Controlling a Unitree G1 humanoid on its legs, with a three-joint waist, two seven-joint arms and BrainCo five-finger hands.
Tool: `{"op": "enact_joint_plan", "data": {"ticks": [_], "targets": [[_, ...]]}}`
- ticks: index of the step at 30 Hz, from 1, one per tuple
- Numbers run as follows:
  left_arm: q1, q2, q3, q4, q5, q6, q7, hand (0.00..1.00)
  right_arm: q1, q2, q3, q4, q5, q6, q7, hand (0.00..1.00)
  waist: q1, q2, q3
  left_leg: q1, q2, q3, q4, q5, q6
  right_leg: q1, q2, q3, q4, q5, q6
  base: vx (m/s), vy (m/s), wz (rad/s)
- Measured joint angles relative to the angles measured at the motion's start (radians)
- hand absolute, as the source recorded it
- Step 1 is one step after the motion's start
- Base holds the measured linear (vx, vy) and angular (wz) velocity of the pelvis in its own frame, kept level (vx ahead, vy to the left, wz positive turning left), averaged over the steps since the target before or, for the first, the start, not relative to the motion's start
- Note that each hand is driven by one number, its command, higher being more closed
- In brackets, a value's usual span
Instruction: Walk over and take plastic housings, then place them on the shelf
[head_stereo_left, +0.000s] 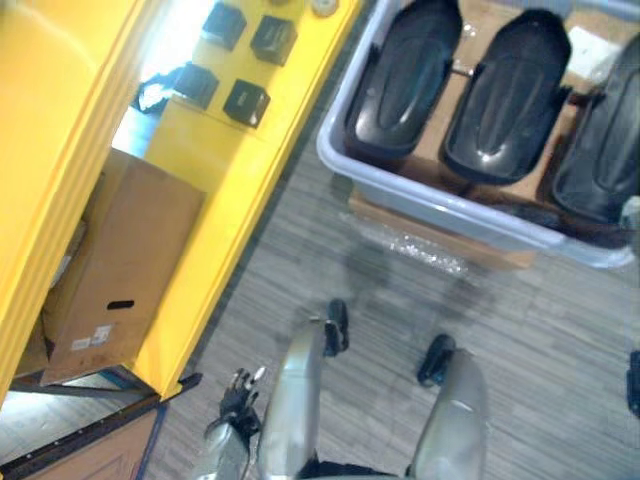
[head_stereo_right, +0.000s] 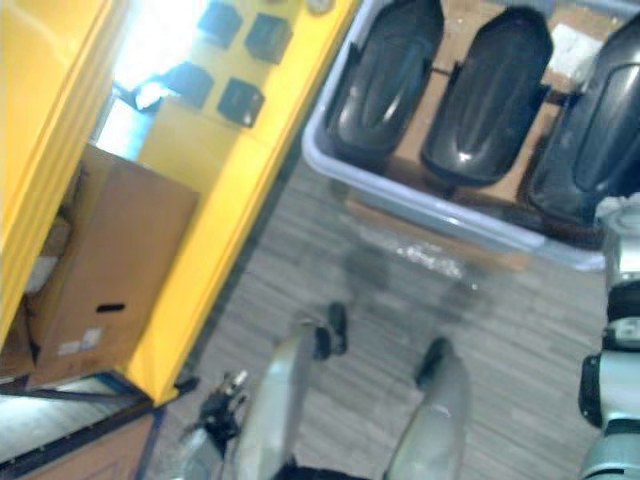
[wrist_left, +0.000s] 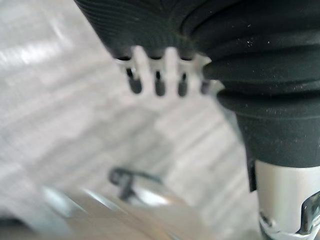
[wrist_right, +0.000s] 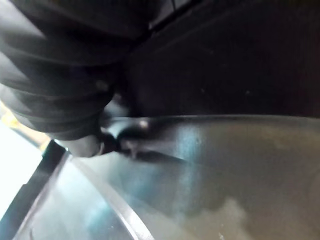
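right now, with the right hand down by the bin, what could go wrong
1. The three black housings lie packed side by side in the grey bin, so lifting one may drag its neighbour.
2. The right hand sits close to the bin's rim and could catch on it.
3. The yellow shelf stands near and holds small black boxes; a carried housing might knock them.

glossy black plastic housings (head_stereo_left: 510, 95), matt cardboard box (head_stereo_left: 120, 265)
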Motion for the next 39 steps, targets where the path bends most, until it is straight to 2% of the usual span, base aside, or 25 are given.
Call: {"op": "enact_joint_plan", "data": {"ticks": [2, 5, 7, 11, 13, 14, 15, 17, 20, 22, 24, 26, 27, 29, 31, 33, 36, 39], "targets": [[-0.008, 0.001, 0.031, -0.096, 0.001, -0.012, 0.069, 0.0, 0.085, 0.075, -0.056, -0.158, -0.047, -0.034, -0.071, 1.0, -0.004, -0.032, -0.014, 0.048, 0.005, 0.001, -0.018, 0.001, -0.003, 0.051, 0.008, -0.008, -0.019, -0.002, -0.002, 0.01, -0.046, 0.01], [-0.012, 0.006, 0.084, -0.282, 0.011, -0.04, 0.146, 0.0, 0.219, 0.177, -0.142, -0.365, -0.13, -0.049, -0.168, 1.0, -0.01, -0.075, -0.024, 0.116, 0.005, -0.013, -0.051, 0.001, -0.015, 0.14, 0.016, -0.039, -0.064, -0.002, -0.003, 0.03, -0.037, 0.11], [-0.005, 0.014, 0.128, -0.402, 0.023, -0.039, 0.188, 0.0, 0.298, 0.245, -0.177, -0.468, -0.194, -0.053, -0.227, 1.0, -0.02, -0.1, -0.026, 0.167, 0.004, -0.018, -0.076, -0.001, -0.021, 0.207, 0.025, -0.056, -0.106, 0.001, 0.001, 0.04, -0.014, 0.09], [0.035, 0.027, 0.213, -0.629, 0.124, -0.028, 0.248, 0.0, 0.425, 0.344, -0.233, -0.615, -0.318, -0.103, -0.269, 1.0, -0.033, -0.133, -0.046, 0.282, -0.001, -0.009, -0.168, 0.006, -0.032, 0.335, 0.054, -0.072, -0.244, 0.043, 0.008, 0.09, 0.021, -0.06], [0.061, 0.039, 0.253, -0.742, 0.184, -0.01, 0.261, 0.0, 0.496, 0.405, -0.237, -0.672, -0.408, -0.142, -0.266, 1.0, -0.047, -0.16, -0.116, 0.342, -0.018, -0.002, -0.276, 0.038, -0.034, 0.396, 0.075, -0.081, -0.365, 0.084, 0.012, 0.14, 0.011, -0.02], [0.064, 0.043, 0.259, -0.765, 0.196, -0.006, 0.261, 0.0, 0.508, 0.414, -0.236, -0.678, -0.426, -0.155, -0.264, 1.0, -0.047, -0.165, -0.129, 0.363, -0.019, 0.002, -0.298, 0.044, -0.035, 0.416, 0.082, -0.081, -0.396, 0.096, 0.015, 0.26, -0.007, -0.12], [0.071, 0.056, 0.261, -0.829, 0.241, 0.011, 0.247, 0.0, 0.536, 0.432, -0.226, -0.703, -0.48, -0.183, -0.247, 1.0, -0.046, -0.17, -0.168, 0.409, -0.019, 0.012, -0.345, 0.056, -0.032, 0.475, 0.102, -0.084, -0.48, 0.139, 0.029, 0.18, -0.004, -0.17], [0.073, 0.06, 0.256, -0.879, 0.258, 0.031, 0.22, 0.0, 0.541, 0.436, -0.2, -0.708, -0.511, -0.216, -0.222, 1.0, -0.05, -0.175, -0.206, 0.437, -0.024, 0.019, -0.374, 0.062, -0.033, 0.509, 0.111, -0.085, -0.54, 0.164, 0.032, 0.17, 0.0, -0.11], [0.035, 0.062, 0.209, -0.933, 0.266, 0.066, 0.14, 0.0, 0.54, 0.438, -0.146, -0.722, -0.551, -0.282, -0.168, 1.0, -0.051, -0.176, -0.235, 0.5, -0.03, 0.029, -0.424, 0.066, -0.036, 0.579, 0.124, -0.083, -0.621, 0.197, 0.032, 0.16, 0.009, -0.06], [0.02, 0.063, 0.159, -0.944, 0.293, 0.086, 0.098, 0.0, 0.539, 0.439, -0.099, -0.734, -0.574, -0.311, -0.145, 1.0, -0.048, -0.178, -0.254, 0.528, -0.029, 0.041, -0.454, 0.069, -0.041, 0.598, 0.131, -0.08, -0.65, 0.211, 0.027, 0.1, -0.003, -0.16], [-0.012, 0.065, 0.098, -0.944, 0.291, 0.135, 0.041, 0.0, 0.52, 0.439, -0.051, -0.738, -0.582, -0.323, -0.12, 1.0, -0.052, -0.178, -0.268, 0.556, -0.03, 0.044, -0.489, 0.08, -0.046, 0.617, 0.138, -0.079, -0.675, 0.231, 0.022, 0.08, -0.005, -0.11], [-0.051, 0.067, 0.009, -0.943, 0.241, 0.215, -0.053, 0.0, 0.5, 0.442, -0.001, -0.738, -0.581, -0.329, -0.086, 1.0, -0.053, -0.18, -0.287, 0.595, -0.032, 0.05, -0.54, 0.099, -0.047, 0.633, 0.141, -0.078, -0.686, 0.25, 0.015, 0.03, 0.009, -0.07], [-0.06, 0.067, -0.011, -0.94, 0.217, 0.236, -0.065, 0.0, 0.497, 0.444, 0.009, -0.738, -0.58, -0.33, -0.083, 1.0, -0.053, -0.179, -0.293, 0.601, -0.032, 0.052, -0.55, 0.102, -0.047, 0.633, 0.143, -0.077, -0.69, 0.256, 0.013, 0.04, 0.019, -0.13], [-0.096, 0.077, -0.067, -0.902, 0.112, 0.308, -0.104, 0.0, 0.474, 0.462, 0.051, -0.734, -0.579, -0.336, -0.066, 1.0, -0.054, -0.179, -0.295, 0.645, -0.035, 0.065, -0.591, 0.117, -0.047, 0.653, 0.143, -0.075, -0.693, 0.267, 0.008, 0.02, 0.028, -0.15], [-0.113, 0.093, -0.095, -0.864, 0.064, 0.337, -0.129, 0.0, 0.472, 0.479, 0.075, -0.727, -0.578, -0.352, -0.063, 1.0, -0.058, -0.182, -0.303, 0.668, -0.041, 0.065, -0.614, 0.126, -0.044, 0.664, 0.14, -0.075, -0.693, 0.267, 0.008, -0.01, 0.031, -0.02], [-0.116, 0.104, -0.104, -0.849, 0.007, 0.357, -0.148, 0.0, 0.471, 0.491, 0.093, -0.723, -0.578, -0.364, -0.063, 1.0, -0.059, -0.184, -0.308, 0.679, -0.049, 0.065, -0.641, 0.143, -0.044, 0.664, 0.136, -0.075, -0.694, 0.267, 0.008, -0.02, 0.034, 0.04], [-0.131, 0.104, -0.112, -0.826, 0.0, 0.361, -0.163, 0.0, 0.468, 0.515, 0.125, -0.695, -0.579, -0.384, -0.066, 1.0, -0.057, -0.184, -0.31, 0.69, -0.058, 0.062, -0.679, 0.171, -0.041, 0.663, 0.132, -0.076, -0.695, 0.268, 0.009, -0.05, 0.036, 0.05], [-0.163, 0.114, -0.155, -0.781, -0.028, 0.365, -0.172, 0.0, 0.465, 0.541, 0.181, -0.681, -0.58, -0.384, -0.056, 1.0, -0.056, -0.184, -0.318, 0.71, -0.069, 0.062, -0.744, 0.216, -0.039, 0.662, 0.132, -0.077, -0.709, 0.268, 0.009, -0.09, 0.029, 0.01]]}}
